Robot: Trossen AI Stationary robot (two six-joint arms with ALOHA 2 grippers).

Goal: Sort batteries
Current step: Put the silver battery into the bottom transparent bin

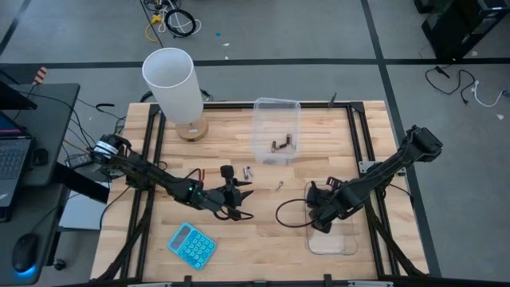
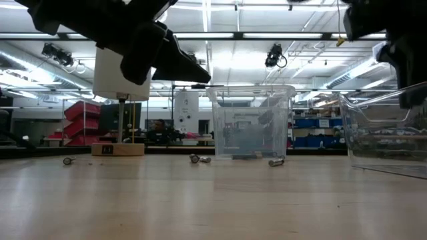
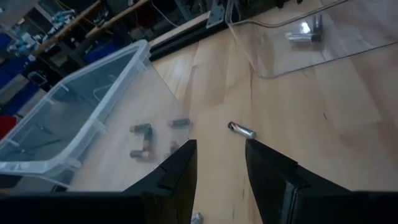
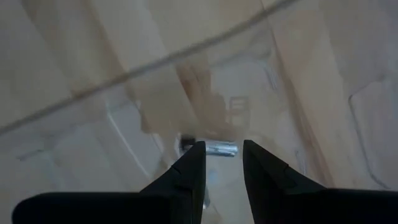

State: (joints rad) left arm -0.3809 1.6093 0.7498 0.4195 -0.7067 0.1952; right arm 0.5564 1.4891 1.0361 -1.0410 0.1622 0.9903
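Left gripper, spread and empty, hovers near loose batteries mid-table; it should centre one between its fingers before closing. Right gripper, parted over the near tub, should lift straight clear of the cell beneath

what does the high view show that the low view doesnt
Only the high view shows the blue calculator, both arms whole, and the dark batteries inside the far clear tub. Only the low view shows the room behind: shelving, ceiling lights, a person far back. Both show the white lamp, the far tub, and loose batteries lying on the table.
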